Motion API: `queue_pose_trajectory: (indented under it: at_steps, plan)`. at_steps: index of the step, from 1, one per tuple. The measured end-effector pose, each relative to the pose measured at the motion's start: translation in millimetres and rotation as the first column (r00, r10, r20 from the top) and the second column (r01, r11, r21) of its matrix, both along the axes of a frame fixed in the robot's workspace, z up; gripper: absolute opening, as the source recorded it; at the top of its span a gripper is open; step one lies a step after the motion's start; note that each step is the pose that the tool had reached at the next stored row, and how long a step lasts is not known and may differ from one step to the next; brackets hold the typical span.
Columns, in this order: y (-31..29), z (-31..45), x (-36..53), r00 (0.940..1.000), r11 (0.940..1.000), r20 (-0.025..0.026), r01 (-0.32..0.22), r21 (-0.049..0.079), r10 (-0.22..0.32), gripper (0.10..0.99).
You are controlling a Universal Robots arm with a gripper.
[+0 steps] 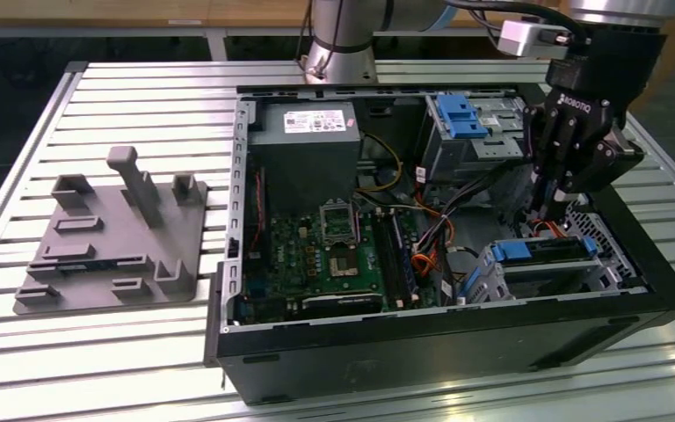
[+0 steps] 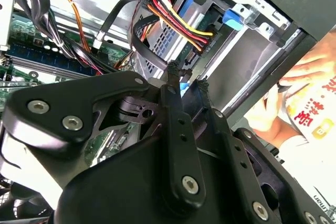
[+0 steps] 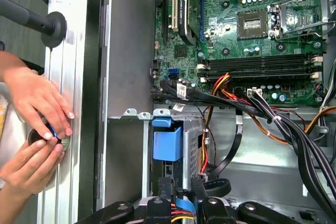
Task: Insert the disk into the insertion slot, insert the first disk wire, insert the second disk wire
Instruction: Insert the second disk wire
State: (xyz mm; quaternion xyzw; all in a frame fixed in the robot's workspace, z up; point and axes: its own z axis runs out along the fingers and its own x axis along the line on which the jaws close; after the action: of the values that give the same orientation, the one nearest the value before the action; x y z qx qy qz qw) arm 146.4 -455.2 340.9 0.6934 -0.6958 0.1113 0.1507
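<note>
You are in a robot lab or workshop: slatted alu desk (image 1: 138,88), opened PC case (image 1: 431,338) w/ bare motherboard (image 1: 326,255), grey fixture plate (image 1: 103,264).

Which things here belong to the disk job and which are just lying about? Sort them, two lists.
Job:
the disk, sitting in the insertion slot
the robot hand, close above them
the coloured wire bundle near it

Lying about:
grey fixture plate
taller cage with blue latch
power supply
motherboard
a person's hands
</note>
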Motion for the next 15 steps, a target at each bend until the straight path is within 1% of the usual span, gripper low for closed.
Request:
queue_pose_trajectory:
  at_steps: [15]
  plan:
    - [-1.7,-0.5,-0.4,1.0000,1.0000,0.0000,-0.001,0.000,0.001,0.294]
